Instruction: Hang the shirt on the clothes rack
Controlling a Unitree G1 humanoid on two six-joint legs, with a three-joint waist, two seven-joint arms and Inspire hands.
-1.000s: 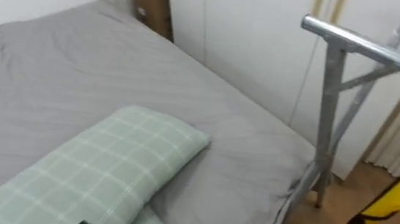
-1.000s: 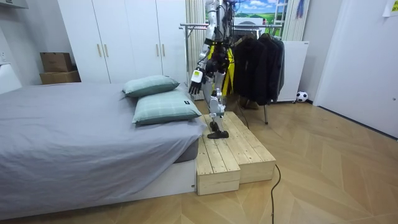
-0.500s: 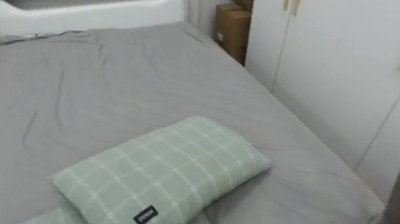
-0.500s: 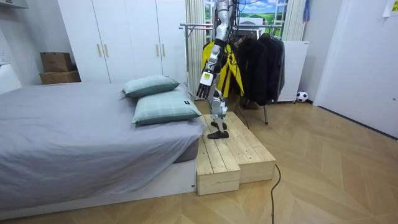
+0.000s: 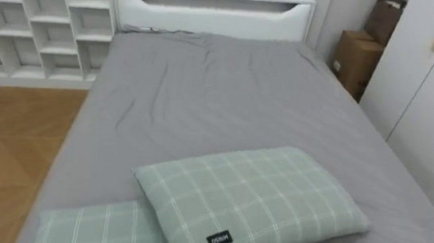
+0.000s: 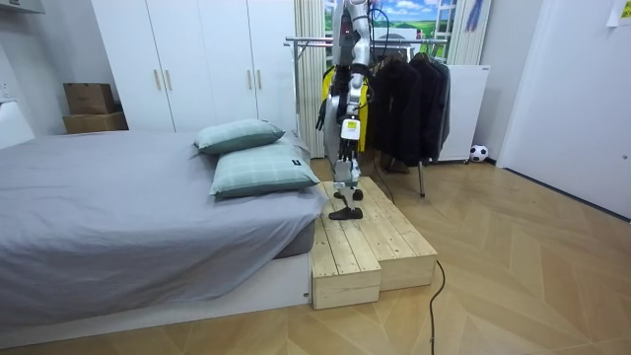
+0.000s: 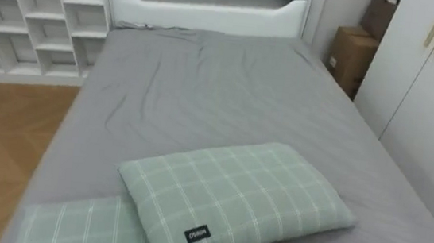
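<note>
Yellow garment (image 6: 363,106) just behind hand (image 6: 347,129)

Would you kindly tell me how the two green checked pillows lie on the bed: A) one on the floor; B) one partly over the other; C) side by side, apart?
B: the labelled pillow lies partly over the second pillow on the grey bed.
</note>
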